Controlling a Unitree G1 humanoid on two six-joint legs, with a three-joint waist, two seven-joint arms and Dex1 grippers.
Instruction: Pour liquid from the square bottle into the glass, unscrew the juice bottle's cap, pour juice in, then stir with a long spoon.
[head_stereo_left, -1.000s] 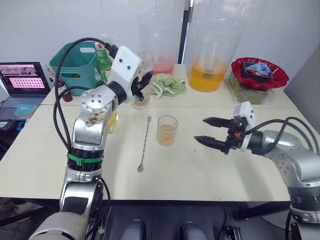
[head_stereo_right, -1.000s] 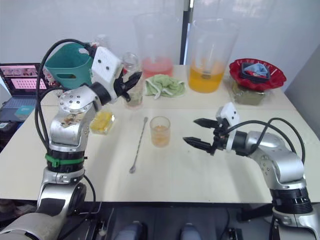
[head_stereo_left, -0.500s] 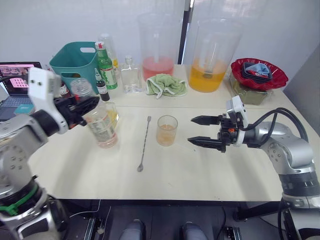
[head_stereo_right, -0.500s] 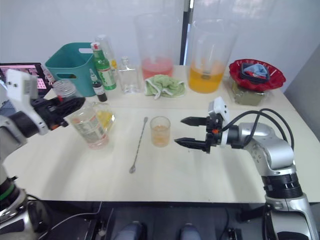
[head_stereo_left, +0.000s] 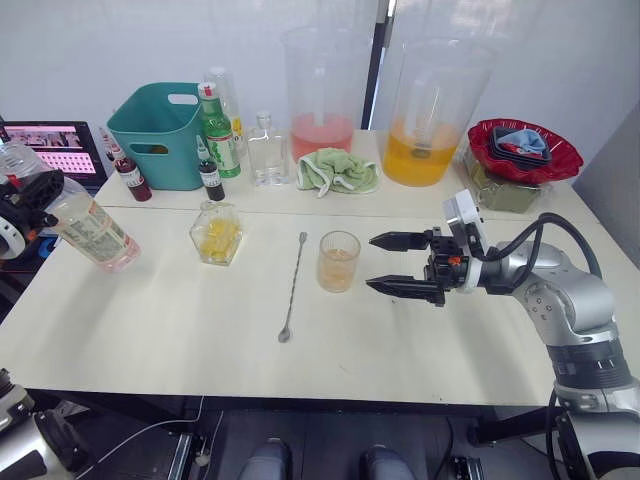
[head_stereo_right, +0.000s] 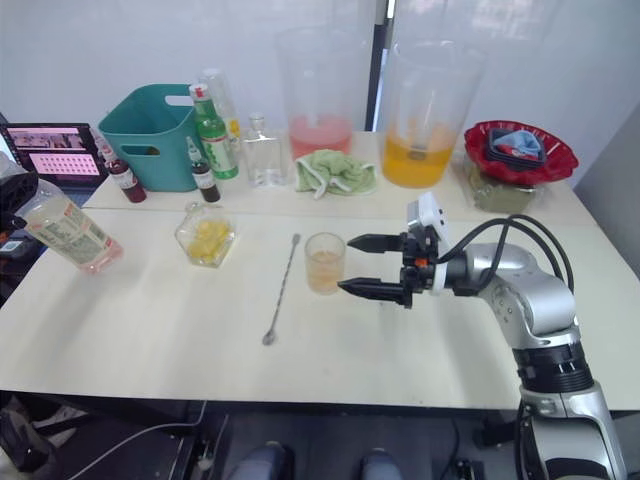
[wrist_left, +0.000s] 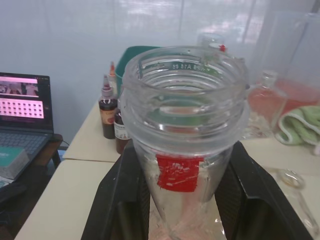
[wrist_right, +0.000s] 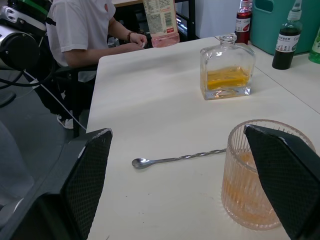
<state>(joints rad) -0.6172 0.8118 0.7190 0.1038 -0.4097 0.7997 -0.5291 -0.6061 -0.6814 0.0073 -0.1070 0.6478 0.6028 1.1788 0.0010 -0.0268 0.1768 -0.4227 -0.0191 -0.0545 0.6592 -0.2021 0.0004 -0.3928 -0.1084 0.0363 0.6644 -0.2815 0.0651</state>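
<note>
Our left gripper (wrist_left: 182, 200) clamps the uncapped juice bottle (head_stereo_left: 88, 228), tilted over the table's left edge (head_stereo_left: 40, 290). Our right gripper (head_stereo_left: 385, 262) gapes empty just beside the glass (head_stereo_left: 338, 261) mid-table. The long spoon (head_stereo_left: 293, 288) and square bottle (head_stereo_left: 217, 233) lie between, unobstructed.

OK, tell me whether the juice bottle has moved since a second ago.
Yes. The left gripper has carried the juice bottle from beside the green towel out to the table's left edge.
</note>
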